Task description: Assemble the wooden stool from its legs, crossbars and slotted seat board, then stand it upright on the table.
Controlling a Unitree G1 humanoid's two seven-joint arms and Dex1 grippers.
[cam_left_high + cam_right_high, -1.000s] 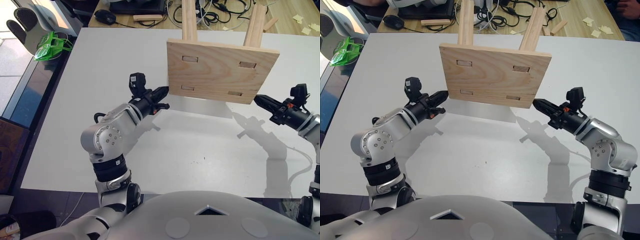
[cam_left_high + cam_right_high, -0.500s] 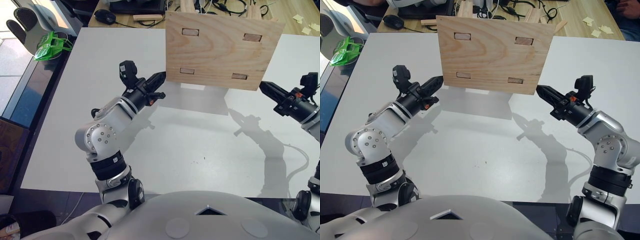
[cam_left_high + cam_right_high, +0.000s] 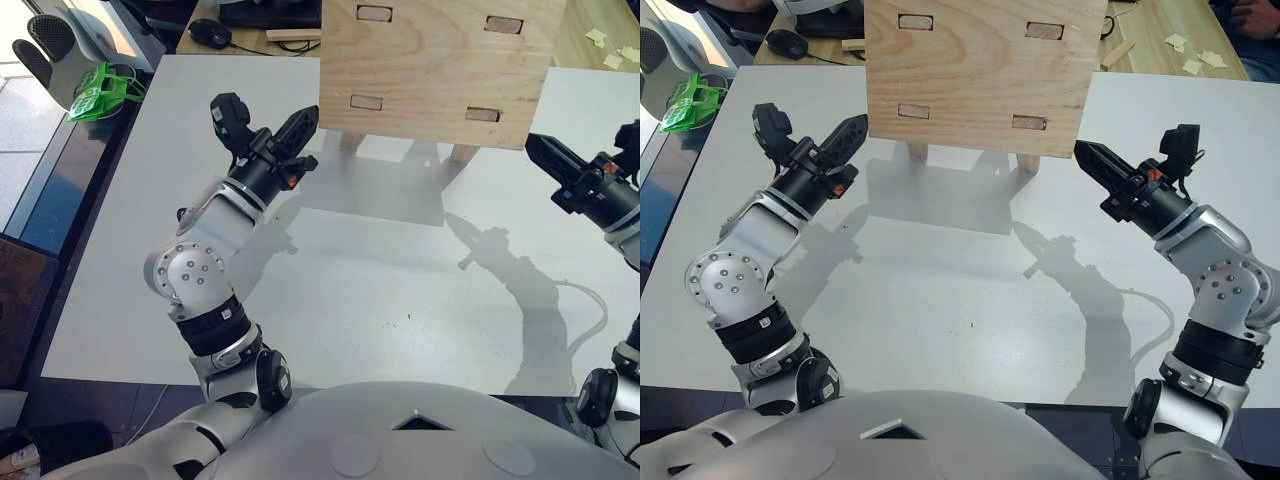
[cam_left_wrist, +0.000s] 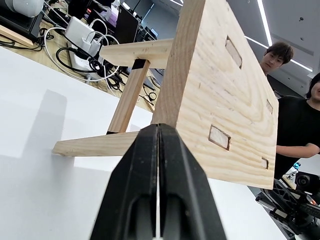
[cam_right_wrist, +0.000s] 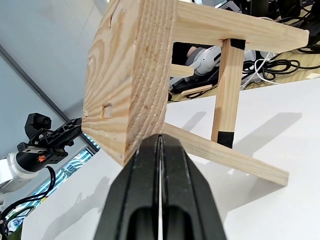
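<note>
White table (image 3: 380,290) from the head view: your pale wooden stool with the slotted square seat (image 3: 435,60) stands tipped on it. Left wrist: left gripper (image 4: 158,128) is pressed together at the stool's seat edge. Right wrist: right gripper (image 5: 160,137) is pressed together at the opposite edge.

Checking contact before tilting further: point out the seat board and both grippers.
seat board (image 3: 435,65), left eye view, face centre.
left gripper (image 3: 310,115), left eye view, fingertips.
right gripper (image 3: 1083,151), right eye view, fingertips.

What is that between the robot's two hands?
The wooden stool: its slotted seat board spans the gap from the left hand to the right hand. Both eye views show it.
</note>
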